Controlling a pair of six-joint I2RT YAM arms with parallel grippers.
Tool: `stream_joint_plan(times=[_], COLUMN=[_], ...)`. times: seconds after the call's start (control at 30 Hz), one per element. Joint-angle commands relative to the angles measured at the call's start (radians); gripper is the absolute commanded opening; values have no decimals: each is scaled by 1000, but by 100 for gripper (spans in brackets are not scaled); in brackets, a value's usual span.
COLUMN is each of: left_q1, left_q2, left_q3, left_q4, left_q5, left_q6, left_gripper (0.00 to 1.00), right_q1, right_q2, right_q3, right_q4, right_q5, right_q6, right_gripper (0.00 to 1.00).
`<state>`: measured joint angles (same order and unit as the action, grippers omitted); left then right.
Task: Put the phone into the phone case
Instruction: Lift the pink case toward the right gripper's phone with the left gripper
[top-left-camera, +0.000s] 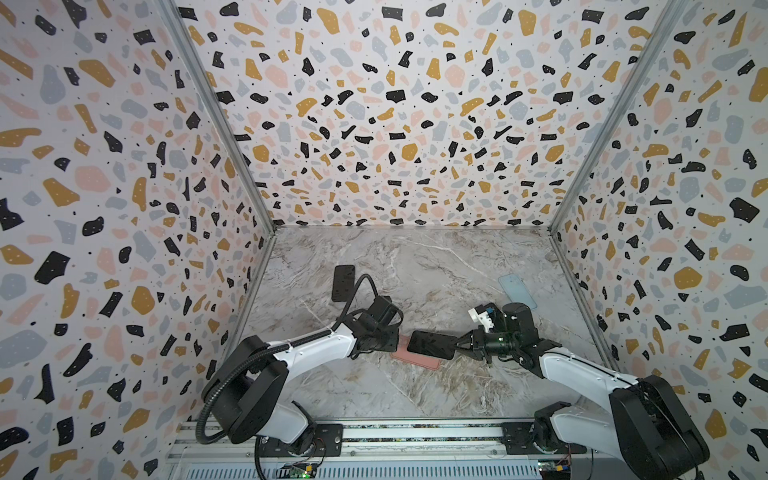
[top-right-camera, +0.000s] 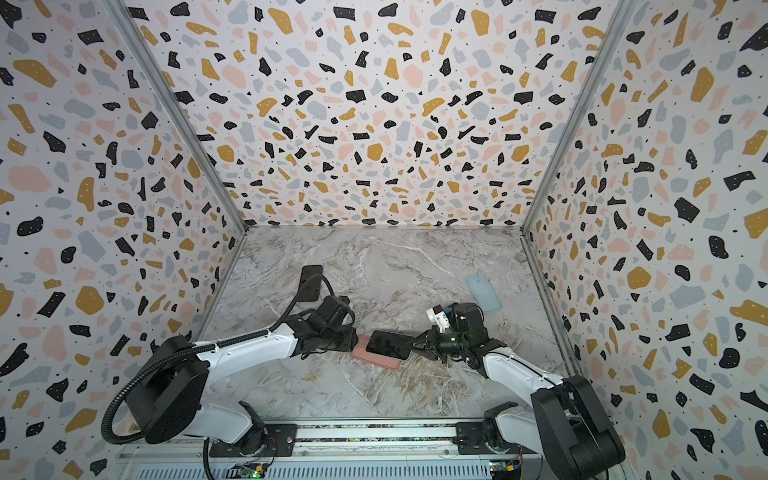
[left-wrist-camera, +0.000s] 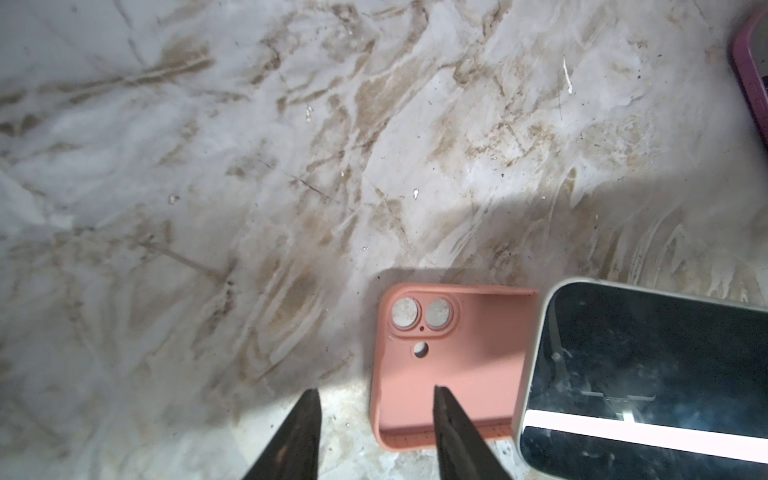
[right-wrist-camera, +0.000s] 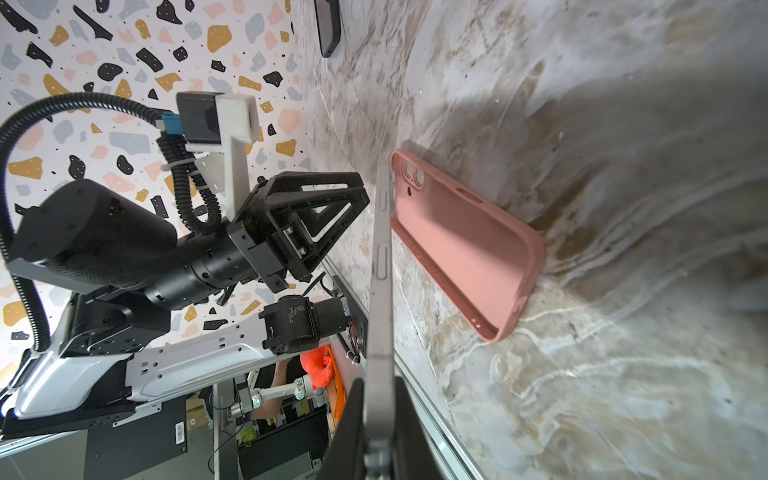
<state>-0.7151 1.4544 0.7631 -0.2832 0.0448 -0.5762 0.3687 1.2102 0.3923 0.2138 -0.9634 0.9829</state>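
Black slab, far left: a dark phone-shaped slab (top-left-camera: 343, 282) lies flat on the marble table (top-left-camera: 415, 266), well apart from the work. It plays no part that I can judge.

Left gripper (left-wrist-camera: 376, 390): its fingers (left-wrist-camera: 446, 409) stand apart with nothing between them. 1 tip hangs over the camera-cutout end of the case, the other over bare table. From the left wrist view I cannot tell whether a tip touches the case.

Phone case (top-left-camera: 419, 363): pink, lying open side up on the table between the 2 arms, with the 2 lens holes toward the left arm.

Phone (top-left-camera: 430, 344): screen up, held over the case and partly covering it in both top views. In the right wrist view it is lifted clear at the gripped end. Its far end comes close to the case rim, but contact there cannot be judged.

Right gripper (top-left-camera: 459, 345): clamped on the phone's end nearest the right arm, 1 finger on each face.

Blue case, right: a pale blue case (top-left-camera: 517, 291) lies flat behind the right arm, unused.

Step in hand: aligning the phone over the case; it is not yet seated.

Next move calls for: squaring the phone's far corners inside the cutout-end rim, then lowering the gripped end. The free left fingers look placed to pin the case or press the phone down.
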Motion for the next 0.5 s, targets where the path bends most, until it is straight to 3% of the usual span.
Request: stream_joint_plan(times=[0.0, 0.47], left_q1=[7, 23], left_q2=[-6, 25], left_q3=[-7, -18], left_q4=[53, 101], left_q5=[52, 110], left_q6=[-16, -32], left_gripper=[51, 52], right_q1=[5, 31], right_q2=[20, 105], right_q3=[44, 50], right_q4=[8, 47], right_q5=[-61, -47], right_q6=[-24, -26], right_gripper=[0, 0])
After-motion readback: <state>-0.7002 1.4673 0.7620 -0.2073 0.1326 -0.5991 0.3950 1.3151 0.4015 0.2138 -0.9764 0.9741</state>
